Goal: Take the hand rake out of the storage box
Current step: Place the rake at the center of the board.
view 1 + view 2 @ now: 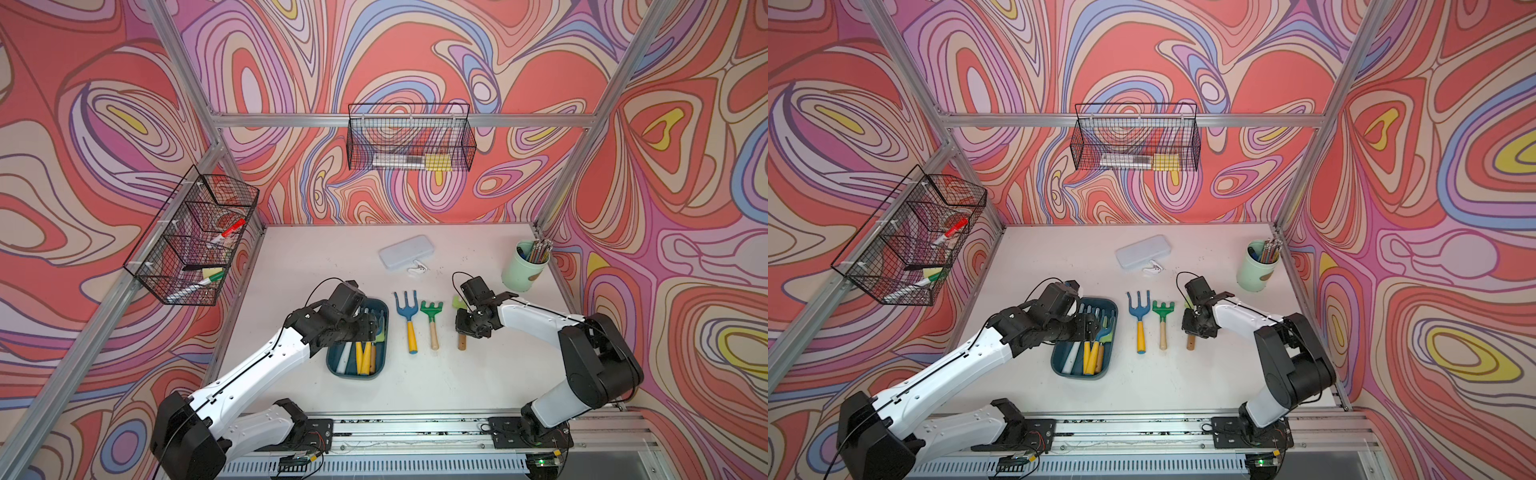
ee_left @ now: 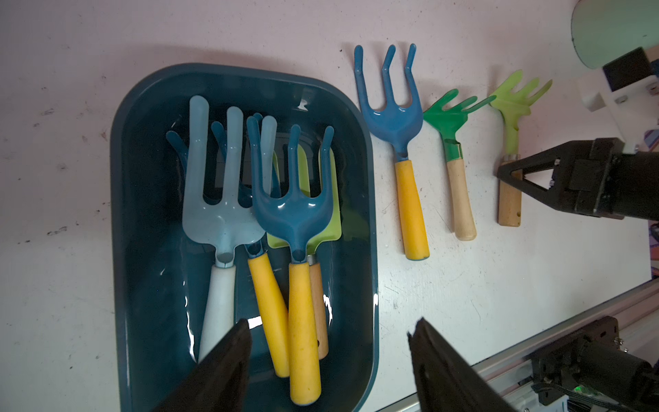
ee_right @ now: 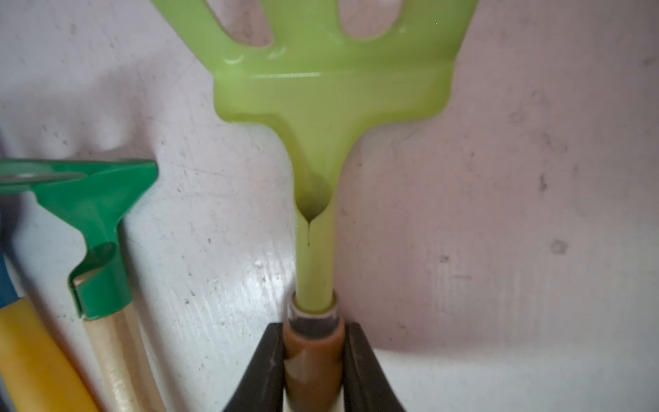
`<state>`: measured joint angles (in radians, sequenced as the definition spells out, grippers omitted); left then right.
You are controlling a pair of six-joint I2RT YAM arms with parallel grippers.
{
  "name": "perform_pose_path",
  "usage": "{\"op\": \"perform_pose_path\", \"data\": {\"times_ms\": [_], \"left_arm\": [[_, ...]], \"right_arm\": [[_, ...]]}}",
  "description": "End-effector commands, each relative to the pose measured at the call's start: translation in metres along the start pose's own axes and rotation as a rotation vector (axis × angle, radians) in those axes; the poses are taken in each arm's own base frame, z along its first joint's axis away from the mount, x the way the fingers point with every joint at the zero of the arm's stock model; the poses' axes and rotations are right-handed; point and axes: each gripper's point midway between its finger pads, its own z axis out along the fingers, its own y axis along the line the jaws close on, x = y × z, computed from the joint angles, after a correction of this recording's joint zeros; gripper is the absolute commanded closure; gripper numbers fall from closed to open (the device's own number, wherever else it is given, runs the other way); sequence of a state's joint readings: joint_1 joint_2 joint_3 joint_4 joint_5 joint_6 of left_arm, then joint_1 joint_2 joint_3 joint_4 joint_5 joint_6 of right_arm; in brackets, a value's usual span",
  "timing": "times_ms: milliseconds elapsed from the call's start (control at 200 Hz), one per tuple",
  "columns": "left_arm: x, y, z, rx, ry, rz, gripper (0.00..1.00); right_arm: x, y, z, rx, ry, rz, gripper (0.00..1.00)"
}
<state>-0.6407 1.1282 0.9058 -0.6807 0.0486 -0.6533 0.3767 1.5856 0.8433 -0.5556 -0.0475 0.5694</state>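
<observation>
Left fingers [image 2: 228,360] stand wide apart in the left wrist view above the dark teal rounded plastic storage box [image 2: 119,214], which holds four tools: one pale blue white-handled fork [image 2: 217,221], two dark blue yellow-handled forks [image 2: 296,214] and one lime flat-tined fork [image 2: 337,221]. In the right wrist view, right fingers [image 3: 264,371] clamp the brown wooden handle of the lime-green hand rake [image 3: 321,100], which has a flat head and splayed tines. Both top views show it outside the box on the white surface [image 1: 415,386], farthest from the box in a row of three, past one blue fork [image 1: 408,311] and one dark green rake [image 1: 431,309].
</observation>
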Motion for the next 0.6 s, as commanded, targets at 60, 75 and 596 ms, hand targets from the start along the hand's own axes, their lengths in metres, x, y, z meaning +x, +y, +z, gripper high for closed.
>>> {"op": "perform_pose_path", "data": {"times_ms": [60, 75, 596], "left_arm": [[-0.005, 0.000, -0.007, -0.001, -0.015, 0.001, 0.26], [-0.006, 0.000, -0.007, 0.000, -0.016, 0.001, 0.26], [-0.004, 0.005, -0.006, -0.029, -0.013, -0.003, 0.26]], "right_arm": [[0.007, -0.010, 0.004, 0.063, 0.040, -0.119, 0.77], [0.006, -0.009, 0.004, 0.062, 0.040, -0.131, 0.77], [0.004, 0.010, 0.011, 0.034, 0.040, -0.207, 0.77]]}}
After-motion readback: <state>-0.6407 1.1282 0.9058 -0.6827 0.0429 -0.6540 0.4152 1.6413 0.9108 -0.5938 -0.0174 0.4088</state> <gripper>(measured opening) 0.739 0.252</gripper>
